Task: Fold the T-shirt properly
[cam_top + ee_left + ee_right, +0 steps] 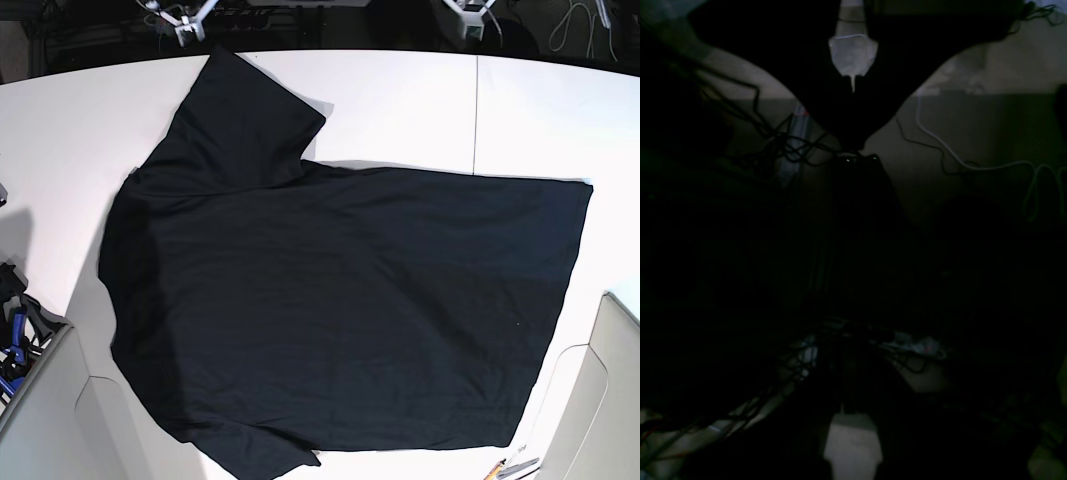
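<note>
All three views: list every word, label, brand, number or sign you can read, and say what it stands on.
None can be read in any view.
T-shirt: plain black, no print or visible label.
Table: bare white, no markings.
Small items at the table's front edge: too small to tell whether they bear text.
Both wrist views: too dark to show any lettering.

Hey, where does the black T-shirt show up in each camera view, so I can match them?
Base: the T-shirt lies spread over the white table, filling mid-frame.
Left wrist: not recognisable in it.
Right wrist: too dark to tell.
Shared landmark: the left gripper, at the base view's top edge; its dark fingers sit near the centre in the left wrist view.
</note>
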Robot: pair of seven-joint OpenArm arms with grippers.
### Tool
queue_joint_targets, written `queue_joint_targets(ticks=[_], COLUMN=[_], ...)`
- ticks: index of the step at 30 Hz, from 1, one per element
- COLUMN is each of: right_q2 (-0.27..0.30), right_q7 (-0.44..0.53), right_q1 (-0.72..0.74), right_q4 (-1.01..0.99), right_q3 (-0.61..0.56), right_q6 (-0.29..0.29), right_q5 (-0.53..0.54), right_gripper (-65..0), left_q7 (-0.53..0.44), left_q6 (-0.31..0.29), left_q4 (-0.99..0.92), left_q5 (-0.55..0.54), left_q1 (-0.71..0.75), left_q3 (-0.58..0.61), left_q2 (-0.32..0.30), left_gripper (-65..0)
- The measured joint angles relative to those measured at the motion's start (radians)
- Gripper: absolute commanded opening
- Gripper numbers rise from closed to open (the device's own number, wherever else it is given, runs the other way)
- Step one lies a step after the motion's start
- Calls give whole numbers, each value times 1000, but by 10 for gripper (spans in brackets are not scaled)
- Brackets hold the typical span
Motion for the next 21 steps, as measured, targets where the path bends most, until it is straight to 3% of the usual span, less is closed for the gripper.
queue_joint_targets(ticks=[5,12,16,21], right_q2=[24,40,92,147], right_q7=[0,-9,-12,-6], right_q1=[-127,-318,-444,-595], right_q4=[110,340,554,830], right_q3=[0,-2,-2,33], right_q6=[-5,-7,-12,-32], right_q5=[65,149,158,169], right_gripper=[-650,-650,-650,-650], left_q7=[2,100,111,125], left_q6=[-13,-262,-315,-405], left_q4=[127,370,567,784], left_q5=[-51,-244,-341,-395], left_q1=[130,306,447,611], left_q3=[1,2,-8,-110], left_q2=[-28,-140,-210,-241], left_gripper=[-650,-650,-650,-650])
